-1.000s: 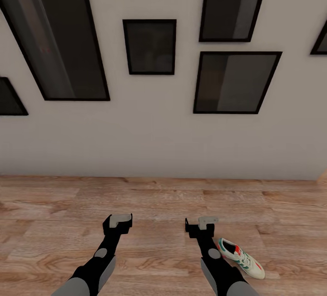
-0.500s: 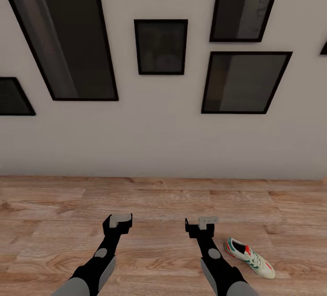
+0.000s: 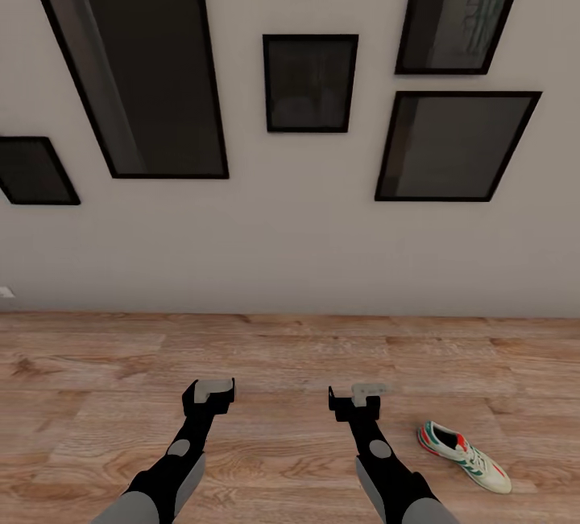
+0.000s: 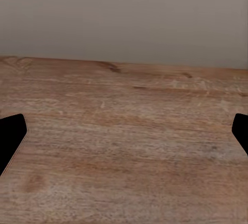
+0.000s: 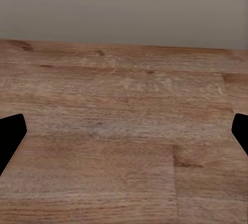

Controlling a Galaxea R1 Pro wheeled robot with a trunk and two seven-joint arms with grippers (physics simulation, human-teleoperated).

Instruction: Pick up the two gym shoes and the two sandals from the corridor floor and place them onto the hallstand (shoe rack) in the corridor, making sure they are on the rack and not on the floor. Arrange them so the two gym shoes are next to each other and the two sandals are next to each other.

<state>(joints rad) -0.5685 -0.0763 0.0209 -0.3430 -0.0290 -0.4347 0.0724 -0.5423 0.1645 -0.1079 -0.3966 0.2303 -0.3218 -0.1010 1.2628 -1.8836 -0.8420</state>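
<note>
One gym shoe (image 3: pixel 464 456) lies on its sole on the corridor floor (image 3: pixel 290 355), just right of the right gripper (image 3: pixel 358 397). It is judged light, with a soft upper. Grasp across the heel collar. Both grippers, including the left gripper (image 3: pixel 211 392), have their fingers apart and empty.

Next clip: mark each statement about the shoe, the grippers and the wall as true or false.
1. One sneaker lies on the wood floor. True.
2. The sneaker is to the left of the left gripper. False: it lies right of the right gripper.
3. The right gripper holds the sneaker. False: both grippers are open and empty.
4. Dark picture frames hang on the wall. True.
5. A sandal lies beside the sneaker. False: bare floor surrounds it.
</note>
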